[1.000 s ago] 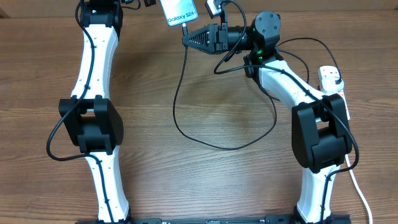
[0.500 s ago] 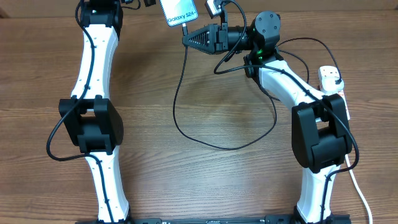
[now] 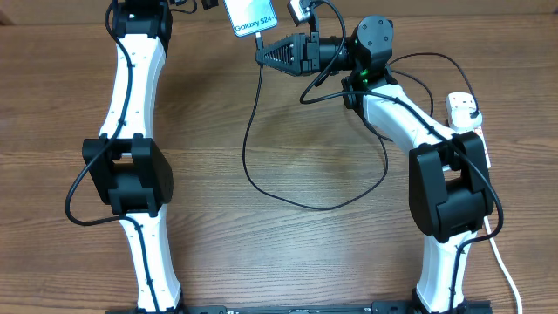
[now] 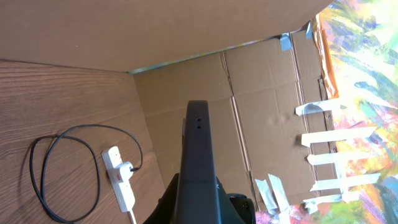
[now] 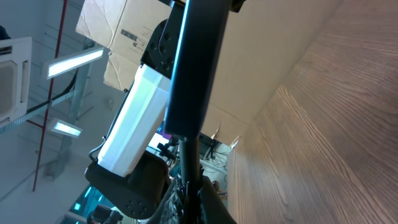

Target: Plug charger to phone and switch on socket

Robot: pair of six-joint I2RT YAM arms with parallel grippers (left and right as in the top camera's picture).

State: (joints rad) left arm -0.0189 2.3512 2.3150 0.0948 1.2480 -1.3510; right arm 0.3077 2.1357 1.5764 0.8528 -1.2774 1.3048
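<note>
Where bare, brown wood-grain table (image 3: pixel 288 253); beyond the socket (image 4: pixel 129 196), taped cardboard wall (image 4: pixel 261 93).

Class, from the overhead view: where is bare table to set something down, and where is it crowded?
Bare wood: between the left arm and the charger loop, inside that loop, and in front of it. Crowded: the far edge around the phone, and the right side by the socket.

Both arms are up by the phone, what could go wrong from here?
The phone hangs above the table, pinched only by the left gripper; the right gripper pushing the charger tip could tilt it or make it slip. The charger's slack loop lies beside the right arm, so reaching for the socket might snag it.
</note>
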